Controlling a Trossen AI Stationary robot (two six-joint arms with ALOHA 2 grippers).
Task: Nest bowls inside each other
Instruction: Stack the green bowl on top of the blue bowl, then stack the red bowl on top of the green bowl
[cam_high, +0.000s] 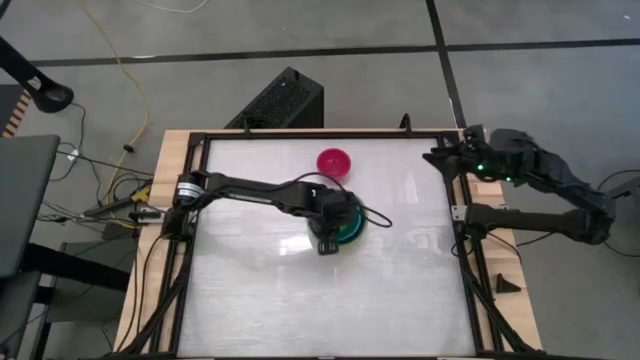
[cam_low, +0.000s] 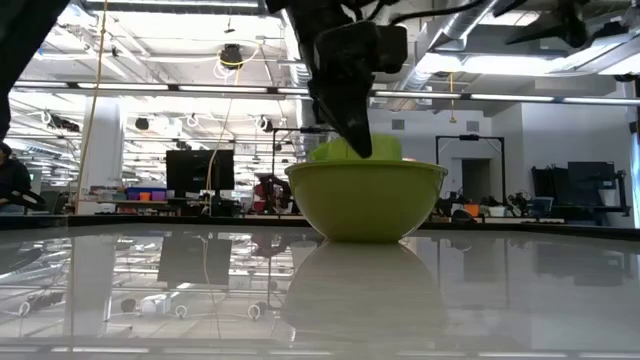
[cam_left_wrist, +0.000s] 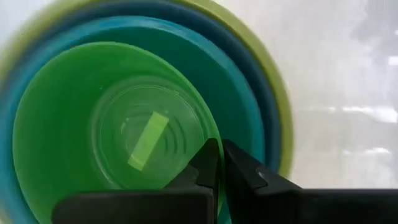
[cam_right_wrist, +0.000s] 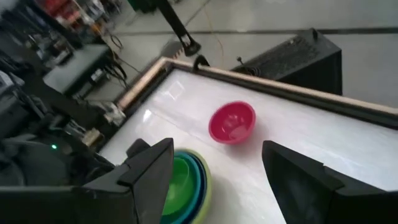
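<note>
A stack of nested bowls stands mid-table: an olive-green bowl (cam_low: 365, 200) outermost, a light blue (cam_left_wrist: 258, 81) and a teal bowl (cam_left_wrist: 205, 59) inside it, and a bright green bowl (cam_left_wrist: 68, 124) innermost, its rim showing above the olive rim. A magenta bowl (cam_high: 334, 161) rests alone on its base, upright, toward the far edge. My left gripper (cam_left_wrist: 219, 149) is shut, slanting down over the stack, its tips at the green bowl's rim. My right gripper (cam_right_wrist: 217, 165) hangs open and empty at the far right corner (cam_high: 443, 158). My left gripper's shut fingertips (cam_low: 360, 148) stand at the bright green bowl's rim (cam_left_wrist: 210, 127), coming from above and slanting from the table's left. I cannot tell whether they touch it.
A black frame (cam_high: 300, 135) runs around the white tabletop. Bare table lies near and to the right of the stack. A black box (cam_high: 285, 100) sits on the floor beyond the far edge.
</note>
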